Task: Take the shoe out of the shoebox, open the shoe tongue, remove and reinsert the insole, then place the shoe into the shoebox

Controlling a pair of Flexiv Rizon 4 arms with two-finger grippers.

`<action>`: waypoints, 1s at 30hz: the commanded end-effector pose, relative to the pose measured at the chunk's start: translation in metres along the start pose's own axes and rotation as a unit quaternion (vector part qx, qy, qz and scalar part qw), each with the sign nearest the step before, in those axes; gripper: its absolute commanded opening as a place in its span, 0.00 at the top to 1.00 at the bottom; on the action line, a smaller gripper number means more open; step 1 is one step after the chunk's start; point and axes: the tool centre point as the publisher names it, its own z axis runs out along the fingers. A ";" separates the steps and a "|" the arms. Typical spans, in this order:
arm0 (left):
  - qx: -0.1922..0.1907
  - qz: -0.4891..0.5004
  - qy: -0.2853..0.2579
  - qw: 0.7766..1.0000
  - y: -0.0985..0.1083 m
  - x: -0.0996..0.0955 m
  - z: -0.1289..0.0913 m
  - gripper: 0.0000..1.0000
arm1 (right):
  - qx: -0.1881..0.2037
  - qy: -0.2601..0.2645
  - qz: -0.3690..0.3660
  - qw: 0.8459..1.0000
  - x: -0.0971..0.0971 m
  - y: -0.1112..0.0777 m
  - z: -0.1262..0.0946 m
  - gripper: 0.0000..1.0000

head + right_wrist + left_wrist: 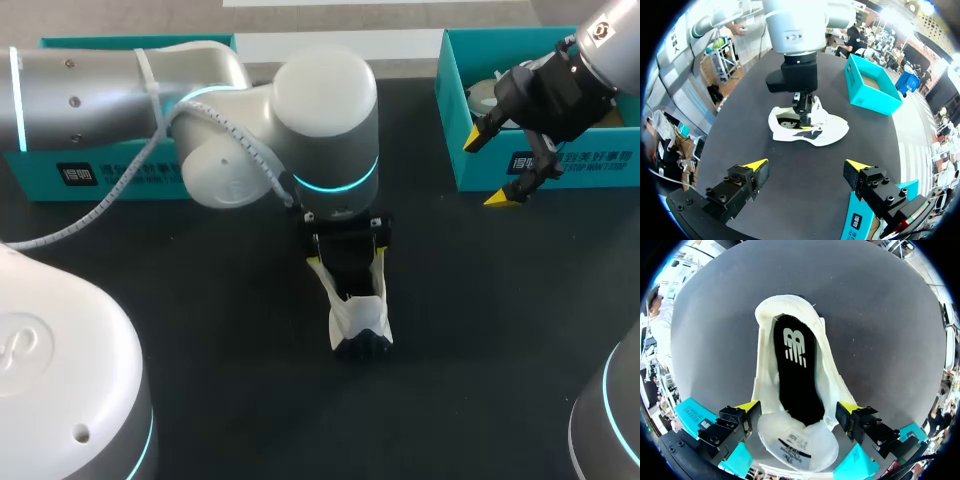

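Dark table (200, 300), white shoe (360, 325) at its middle, well apart from the teal shoebox (580, 170). Left gripper (799, 406) spread wide, flanking the shoe's opening, clamping nothing; black insole (795, 375) seated inside. Right gripper (488, 170) likewise apart, empty, over the shoebox wall. Risk: unsecured shoe, likely to lift or slide with the insole.

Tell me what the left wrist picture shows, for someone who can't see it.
A white shoe lies on a dark table, seen from above its opening. Its black insole shows inside, and the tongue is folded out toward the camera.
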 end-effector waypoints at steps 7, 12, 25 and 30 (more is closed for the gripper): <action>-0.006 0.005 -0.003 1.000 0.026 0.004 -0.018 0.00 | 0.001 0.000 0.000 1.000 0.000 0.000 0.001 0.00; -0.019 -0.009 -0.011 1.000 0.048 0.004 -0.020 0.00 | 0.001 0.000 0.000 1.000 0.000 0.000 0.001 0.00; -0.018 -0.001 -0.027 0.999 0.058 0.000 -0.016 0.64 | 0.001 0.000 0.000 1.000 0.000 0.000 0.001 0.00; -0.008 0.009 -0.027 1.000 0.049 -0.002 -0.010 0.67 | 0.001 0.000 0.000 1.000 0.000 0.000 0.001 0.00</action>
